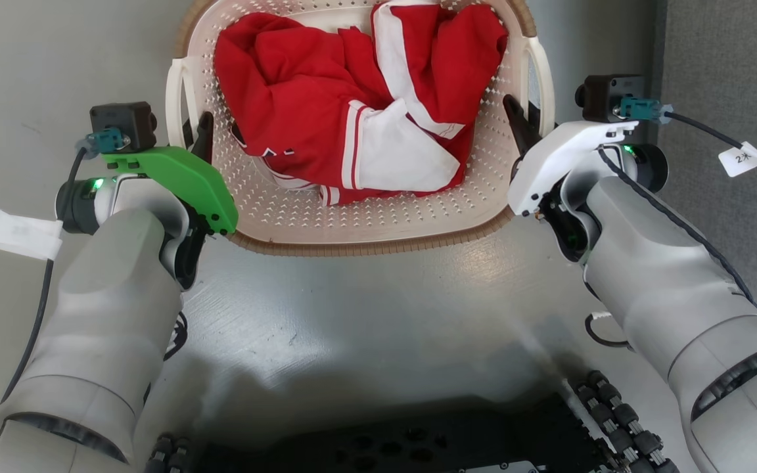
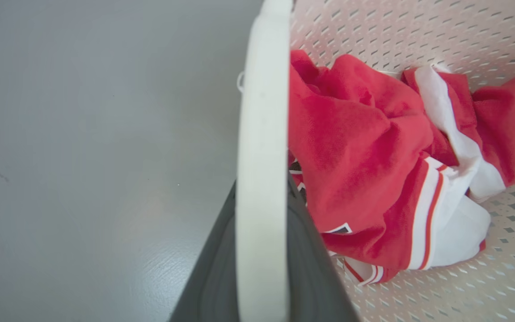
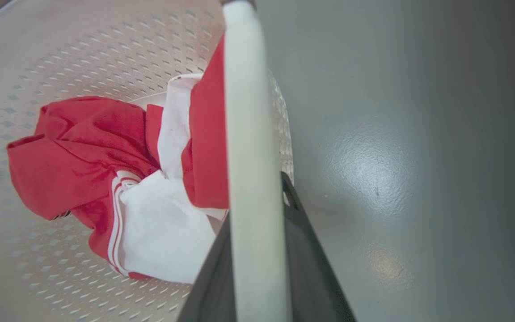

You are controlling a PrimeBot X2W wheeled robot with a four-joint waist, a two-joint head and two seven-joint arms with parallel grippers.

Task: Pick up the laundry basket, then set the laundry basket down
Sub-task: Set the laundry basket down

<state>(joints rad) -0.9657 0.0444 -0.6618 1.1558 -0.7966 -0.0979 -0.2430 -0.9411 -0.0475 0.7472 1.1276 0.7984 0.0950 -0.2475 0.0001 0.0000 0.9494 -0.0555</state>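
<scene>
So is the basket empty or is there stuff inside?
Not empty. The laundry basket holds a crumpled red and white garment, bunched up on its perforated bottom. Both wrist views show it inside too.

One laundry basket [image 1: 365, 220] sits before you, with two white loop handles: the left handle [image 1: 178, 92] and the right handle [image 1: 544, 79]. Inside the basket lies one red-and-white heap of cloth [image 1: 313, 98]; you cannot tell whether it is one garment or several. Two grippers flank the basket, the left gripper [image 1: 196, 133] clamped on the left handle and the right gripper [image 1: 522, 117] on the right handle. Right of the basket hangs one paper tag [image 1: 743, 159].
</scene>
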